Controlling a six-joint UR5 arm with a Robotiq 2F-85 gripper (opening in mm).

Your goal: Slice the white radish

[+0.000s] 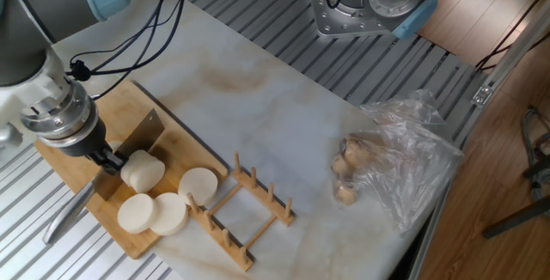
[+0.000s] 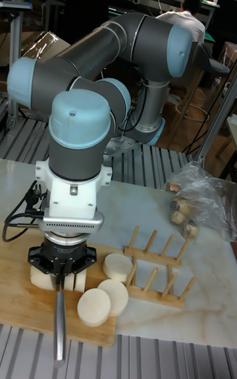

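White radish stub (image 1: 143,171), three cut discs (image 1: 198,185) beside.
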